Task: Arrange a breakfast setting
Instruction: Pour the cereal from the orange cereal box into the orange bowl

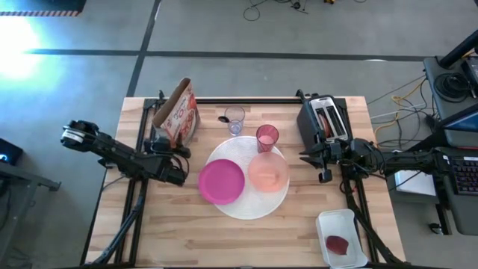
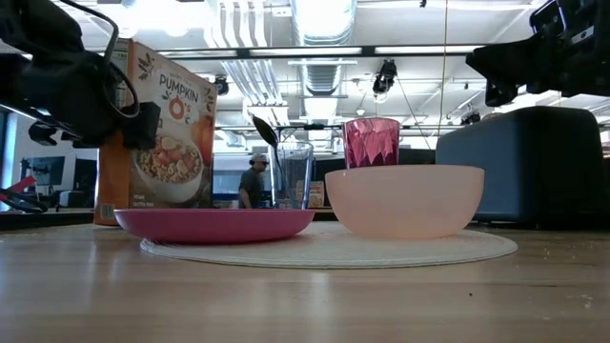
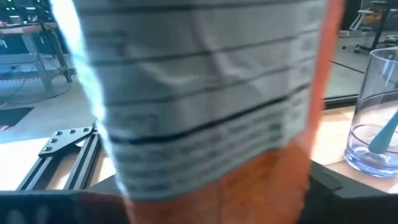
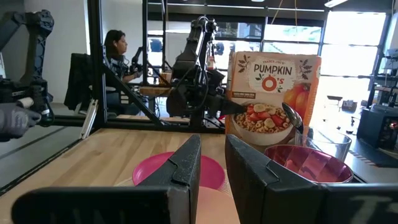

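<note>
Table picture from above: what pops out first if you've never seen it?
The bright magenta plate and peach bowl sitting side by side on the round white mat in the middle. Behind them stands the orange cereal box, with the left gripper right at it.

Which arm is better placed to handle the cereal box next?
Left. The left gripper sits right beside the orange cereal box, whose side panel fills its wrist view between its fingers. The right gripper waits empty near the toaster, across the mat.
</note>
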Controlling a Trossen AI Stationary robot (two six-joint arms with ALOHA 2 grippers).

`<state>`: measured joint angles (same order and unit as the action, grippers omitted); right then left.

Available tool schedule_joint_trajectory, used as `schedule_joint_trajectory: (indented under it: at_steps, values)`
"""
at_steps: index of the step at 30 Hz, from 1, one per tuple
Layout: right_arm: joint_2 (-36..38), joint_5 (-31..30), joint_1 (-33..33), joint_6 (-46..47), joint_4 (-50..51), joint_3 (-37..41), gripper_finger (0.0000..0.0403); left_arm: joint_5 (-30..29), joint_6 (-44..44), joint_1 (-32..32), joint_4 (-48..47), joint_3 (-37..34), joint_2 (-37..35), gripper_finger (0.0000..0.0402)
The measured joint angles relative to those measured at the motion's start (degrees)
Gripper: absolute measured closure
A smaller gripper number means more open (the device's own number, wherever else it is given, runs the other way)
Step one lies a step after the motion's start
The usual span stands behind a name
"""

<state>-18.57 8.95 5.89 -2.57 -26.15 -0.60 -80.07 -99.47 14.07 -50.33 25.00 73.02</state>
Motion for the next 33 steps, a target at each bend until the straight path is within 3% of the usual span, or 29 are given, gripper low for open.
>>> schedule_joint_trajectory:
  at_steps: [10, 12, 20, 33]
  values:
    - [0.0, 0.0, 0.0, 0.0, 0.0, 0.0, 0.0339, -0.6, 4.7, -1.0, 0.3, -0.1, 0.0, 0.0370]
    - [0.0, 0.0, 0.0, 0.0, 0.0, 0.0, 0.0339, -0.6, 4.3, -0.9, 0.6, -0.1, 0.0, 0.0392]
    - [0.0, 0.0, 0.0, 0.0, 0.1, 0.0, 0.0339, 0.2, 5.0, -0.9, -3.8, 6.6, -0.1, 0.0400]
    - [0.0, 0.0, 0.0, 0.0, 0.2, 0.0, 0.0339, 1.6, 16.5, 1.7, -22.9, 32.4, -0.1, 0.0401]
